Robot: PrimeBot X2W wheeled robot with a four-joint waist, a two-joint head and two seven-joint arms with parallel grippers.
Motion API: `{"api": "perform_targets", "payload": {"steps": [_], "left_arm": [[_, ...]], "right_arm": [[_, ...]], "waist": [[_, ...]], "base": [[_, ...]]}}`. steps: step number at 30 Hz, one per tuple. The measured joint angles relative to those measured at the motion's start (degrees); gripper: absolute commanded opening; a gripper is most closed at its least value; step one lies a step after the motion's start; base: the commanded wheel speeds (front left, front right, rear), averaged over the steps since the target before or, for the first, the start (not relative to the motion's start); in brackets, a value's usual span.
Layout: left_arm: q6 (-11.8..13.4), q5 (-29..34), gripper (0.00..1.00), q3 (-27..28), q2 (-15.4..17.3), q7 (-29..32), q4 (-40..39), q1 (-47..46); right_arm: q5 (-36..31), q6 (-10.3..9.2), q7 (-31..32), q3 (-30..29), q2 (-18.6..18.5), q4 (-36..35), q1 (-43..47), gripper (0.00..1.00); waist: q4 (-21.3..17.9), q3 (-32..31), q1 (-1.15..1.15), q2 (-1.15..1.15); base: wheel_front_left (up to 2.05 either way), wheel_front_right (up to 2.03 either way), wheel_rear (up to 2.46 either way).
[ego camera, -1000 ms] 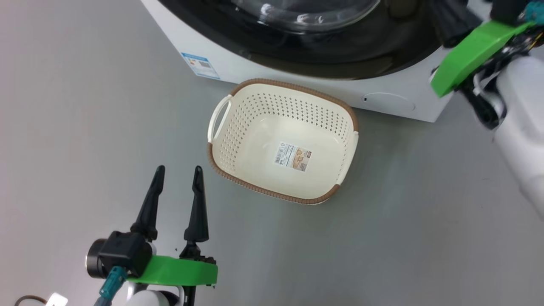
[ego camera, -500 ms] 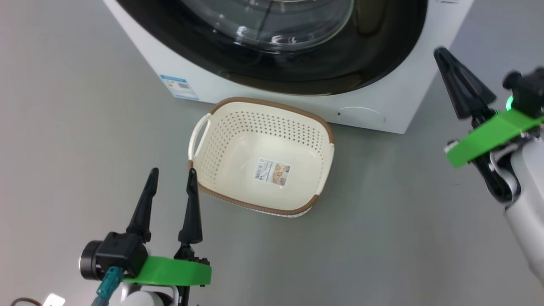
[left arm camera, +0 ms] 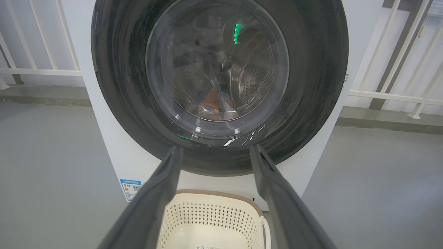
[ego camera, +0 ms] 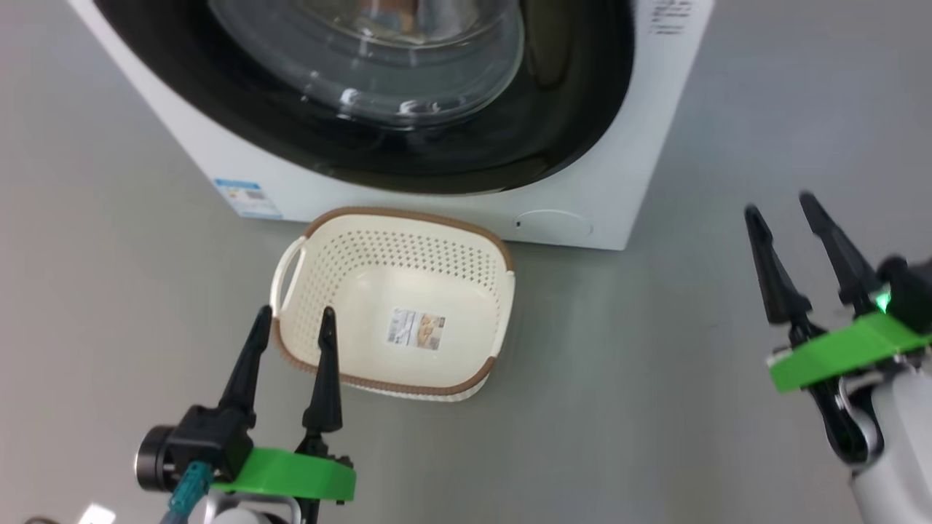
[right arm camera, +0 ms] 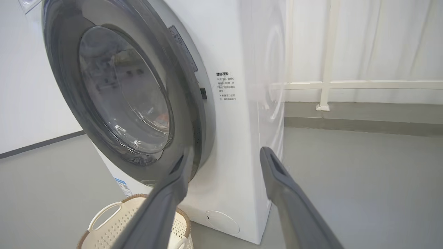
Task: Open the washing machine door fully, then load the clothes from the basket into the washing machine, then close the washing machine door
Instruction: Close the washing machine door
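The washing machine [ego camera: 626,182] stands ahead with the washing machine door [ego camera: 568,109] shut flat against its front. In the left wrist view, a patch of orange and pale blue, the clothes [left arm camera: 213,105], shows dimly in the drum through the door [left arm camera: 311,86] glass. The basket [ego camera: 408,215] sits on the floor against the machine's front with nothing but its label inside. My left gripper [ego camera: 295,313] is open over the basket's near left rim, holding nothing. My right gripper [ego camera: 778,204] is open to the right of the machine, clear of it and holding nothing.
A blue energy sticker [ego camera: 247,198] and a round flap [ego camera: 557,224] mark the machine's lower front. White railings [right arm camera: 363,84] and a low kerb run behind and to the right of the machine. Bare grey floor [ego camera: 655,407] spreads to the right of the basket.
The head camera has moved, so the whole picture has shifted. My right gripper has come away from the door's right edge, dropped lower and opened. My left gripper stays open.
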Motion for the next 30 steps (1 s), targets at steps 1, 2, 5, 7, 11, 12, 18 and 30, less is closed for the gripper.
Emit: {"api": "perform_targets", "payload": {"steps": [1,2,5,7,11,12,18,30], "left_arm": [[0.0,0.0,1.0,0.2,0.0,0.0,0.1,0.5],[0.0,0.0,1.0,0.3,0.1,0.0,0.4,0.9],[0.0,0.0,1.0,0.7,0.2,0.0,0.7,2.1],[0.0,0.0,1.0,1.0,0.3,0.0,0.8,2.6],[0.0,0.0,1.0,1.4,1.0,0.0,1.1,3.4],[0.0,0.0,1.0,1.5,1.2,0.0,1.2,3.6],[0.0,0.0,1.0,1.9,1.8,0.0,1.6,6.1],[0.0,-0.3,1.0,2.0,3.3,0.9,1.3,9.5]], "right_arm": [[-0.1,0.0,0.0,-1.0,0.4,-0.3,1.4,1.0],[-0.5,0.0,0.0,-1.9,0.7,-0.6,2.7,1.0],[-1.1,0.0,0.0,-5.0,1.7,-1.3,6.4,1.0],[-1.4,-0.08,0.0,-6.7,2.7,-1.8,8.5,1.0],[-3.1,-0.16,0.0,-8.3,4.8,-3.7,12.4,1.0],[-3.3,-0.16,0.0,-8.7,5.4,-4.2,13.4,1.0],[-4.2,-0.16,0.0,-10.7,9.2,-7.3,19.2,1.0],[-7.1,-0.16,1.6,-10.1,13.5,-12.9,24.7,1.0]], "waist": [[-0.5,-0.4,0.0,0.0],[-0.9,-0.7,0.0,0.0],[-2.3,-1.8,0.0,0.0],[-3.2,-2.6,0.0,0.0],[-4.7,-4.1,0.0,0.0],[-5.1,-4.6,0.0,0.0],[-6.9,-7.1,0.0,0.0],[-10.1,-11.8,0.0,0.0]], "base": [[0.0,0.0,0.0],[0.0,0.0,0.0],[0.0,0.0,0.0],[0.0,0.0,0.0],[0.0,0.0,0.0],[0.0,0.0,0.0],[0.0,0.0,0.0],[0.0,0.0,0.0]]}}
